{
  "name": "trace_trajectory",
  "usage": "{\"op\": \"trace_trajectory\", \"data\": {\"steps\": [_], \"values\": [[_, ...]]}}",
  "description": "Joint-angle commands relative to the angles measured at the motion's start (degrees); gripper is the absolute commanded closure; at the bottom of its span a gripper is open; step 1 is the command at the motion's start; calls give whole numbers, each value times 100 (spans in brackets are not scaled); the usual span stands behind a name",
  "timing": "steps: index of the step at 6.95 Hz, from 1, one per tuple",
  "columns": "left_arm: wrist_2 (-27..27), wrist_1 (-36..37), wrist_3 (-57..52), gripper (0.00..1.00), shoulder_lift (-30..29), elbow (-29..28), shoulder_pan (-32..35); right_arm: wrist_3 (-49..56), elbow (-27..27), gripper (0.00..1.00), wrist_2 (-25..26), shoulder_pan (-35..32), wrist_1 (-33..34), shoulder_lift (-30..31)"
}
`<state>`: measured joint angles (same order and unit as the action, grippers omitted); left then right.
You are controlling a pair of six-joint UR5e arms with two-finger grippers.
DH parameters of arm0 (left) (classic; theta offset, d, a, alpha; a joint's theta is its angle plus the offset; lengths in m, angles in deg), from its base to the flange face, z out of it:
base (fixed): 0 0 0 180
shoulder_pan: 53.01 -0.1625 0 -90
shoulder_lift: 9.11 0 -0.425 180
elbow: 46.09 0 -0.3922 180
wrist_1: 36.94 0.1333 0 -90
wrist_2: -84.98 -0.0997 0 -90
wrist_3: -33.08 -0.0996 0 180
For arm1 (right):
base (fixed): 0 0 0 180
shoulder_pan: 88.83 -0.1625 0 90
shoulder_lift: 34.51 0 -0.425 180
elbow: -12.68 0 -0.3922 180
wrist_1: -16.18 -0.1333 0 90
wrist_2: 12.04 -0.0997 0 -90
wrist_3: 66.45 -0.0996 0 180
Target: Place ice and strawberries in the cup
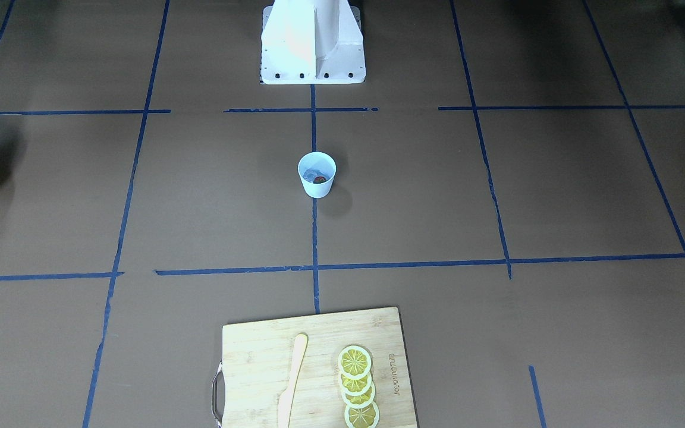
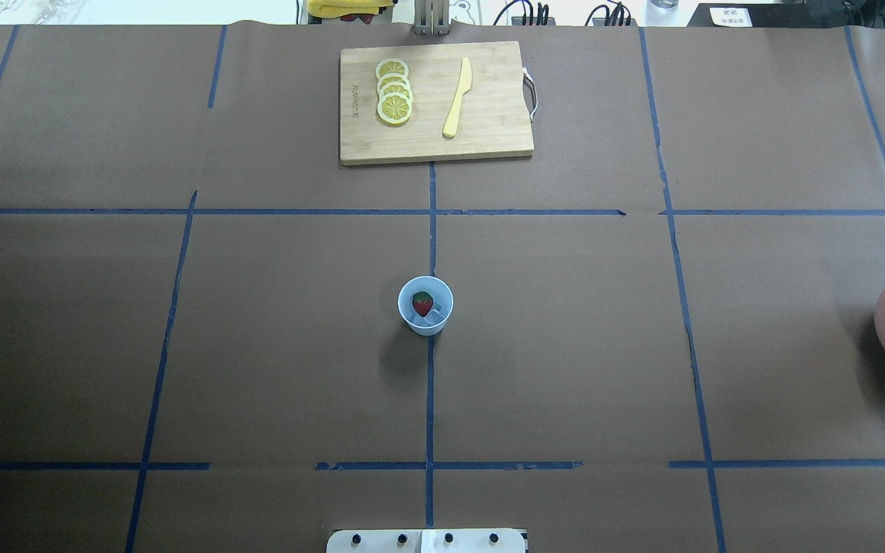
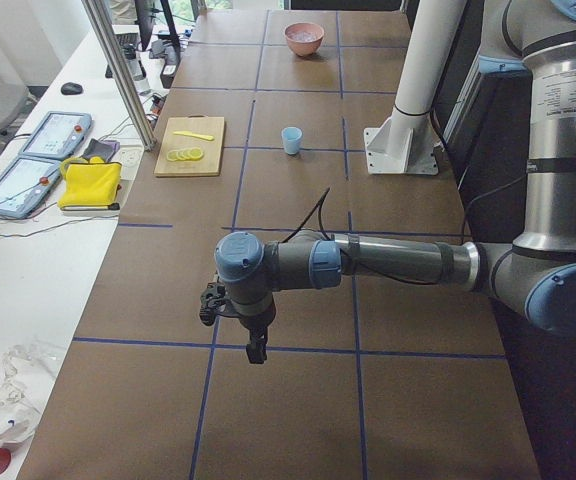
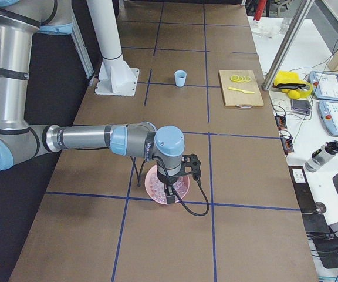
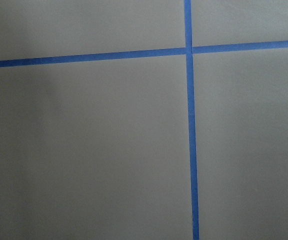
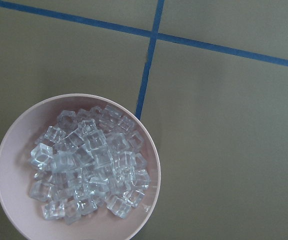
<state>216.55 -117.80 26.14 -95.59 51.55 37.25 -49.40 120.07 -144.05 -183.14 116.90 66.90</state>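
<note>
Left pincer [image 3: 256, 352], right pincer [image 4: 170, 196]: cannot tell their state; strawberry [image 2: 422, 302], ice [image 2: 436, 314] in cup [image 2: 425, 330].

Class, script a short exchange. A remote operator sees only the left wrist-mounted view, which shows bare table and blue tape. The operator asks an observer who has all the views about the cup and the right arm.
Operator: My view misses the cup. What is in it?
Observer: The overhead view shows the strawberry lying inside it, together with some clear ice.
Operator: Where is the right gripper?
Observer: In the exterior right view it hangs above the pink bowl, and the right wrist view shows that bowl heaped with ice cubes.
</note>
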Motion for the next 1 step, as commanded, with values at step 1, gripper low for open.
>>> {"op": "trace_trajectory", "data": {"steps": [1], "values": [[0,0,0,0,0,9,0,0,1,1,0,9,0,1]]}}
